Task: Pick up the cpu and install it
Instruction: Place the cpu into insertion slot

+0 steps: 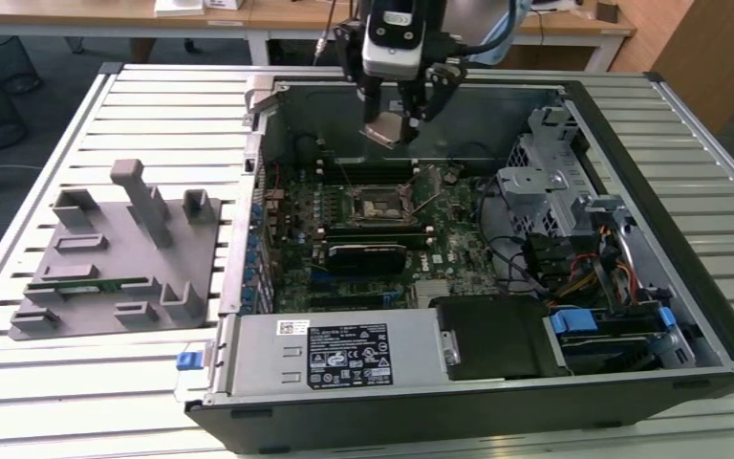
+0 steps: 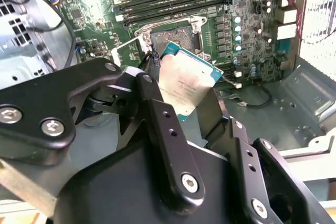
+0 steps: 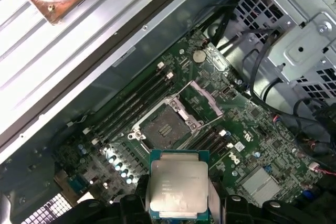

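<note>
1. Claw (image 1: 403,113): clenched on the cpu (image 1: 390,130), with one finger against each of two opposite edges. Both wrist views confirm the grasp; the silver top (image 3: 178,186) sits bare between the fingers (image 2: 149,85).
2. Cpu position: lifted well clear of the socket (image 1: 380,204) and touching nothing but the claw. It hangs inside the open case (image 1: 673,316), which lies on the worktop (image 1: 87,402).
3. Socket state: the socket (image 3: 165,128) is bare and its metal frame (image 3: 206,98) appears swung open to one side. No chip is seated, so installation is judged not yet done.
4. Governing relation: in the exterior view the cpu is above the socket and seems set off from it toward the case's far wall. How much of that gap is height and how much is sideways offset cannot be told.
5. Alignment: in the first wrist view the cpu's edges run at a clear angle to the socket's edges. In the second wrist view the cpu (image 2: 189,82) also looks turned and tilted against the socket (image 2: 173,38). The two squares are judged not yet aligned.
6. Risk: fine contacts in the socket; any skew at contact could damage them.
</note>
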Controlling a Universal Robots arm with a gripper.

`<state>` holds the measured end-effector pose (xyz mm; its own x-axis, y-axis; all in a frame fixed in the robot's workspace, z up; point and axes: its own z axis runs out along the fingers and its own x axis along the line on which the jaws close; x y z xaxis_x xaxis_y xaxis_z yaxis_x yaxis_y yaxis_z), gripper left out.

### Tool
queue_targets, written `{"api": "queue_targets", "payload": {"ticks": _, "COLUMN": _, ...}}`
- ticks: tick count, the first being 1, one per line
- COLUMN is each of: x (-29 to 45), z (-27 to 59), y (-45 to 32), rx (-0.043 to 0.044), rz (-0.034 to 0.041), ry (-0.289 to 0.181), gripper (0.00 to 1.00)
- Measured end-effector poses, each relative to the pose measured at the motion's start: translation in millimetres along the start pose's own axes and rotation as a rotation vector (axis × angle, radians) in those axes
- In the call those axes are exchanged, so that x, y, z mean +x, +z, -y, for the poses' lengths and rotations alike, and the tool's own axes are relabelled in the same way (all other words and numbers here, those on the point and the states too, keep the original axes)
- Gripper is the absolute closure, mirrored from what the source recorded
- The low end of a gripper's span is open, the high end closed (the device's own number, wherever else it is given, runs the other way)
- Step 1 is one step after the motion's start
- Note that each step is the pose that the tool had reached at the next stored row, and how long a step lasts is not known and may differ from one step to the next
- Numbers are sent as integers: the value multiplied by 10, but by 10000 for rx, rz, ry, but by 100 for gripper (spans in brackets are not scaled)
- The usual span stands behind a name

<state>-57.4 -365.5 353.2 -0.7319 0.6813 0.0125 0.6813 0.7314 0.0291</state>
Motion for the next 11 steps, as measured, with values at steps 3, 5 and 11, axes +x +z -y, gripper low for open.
{"api": "queue_targets", "payload": {"ticks": 3, "x": 0, "z": 0, "y": 2, "rx": -4, "rz": 11, "ry": 359, "gripper": 47}}
{"api": "queue_targets", "payload": {"ticks": 5, "x": 0, "z": 0, "y": 4, "rx": -8, "rz": 17, "ry": 586, "gripper": 47}}
{"api": "queue_targets", "payload": {"ticks": 11, "x": 0, "z": 0, "y": 8, "rx": -16, "rz": 37, "ry": 1285, "gripper": 47}}
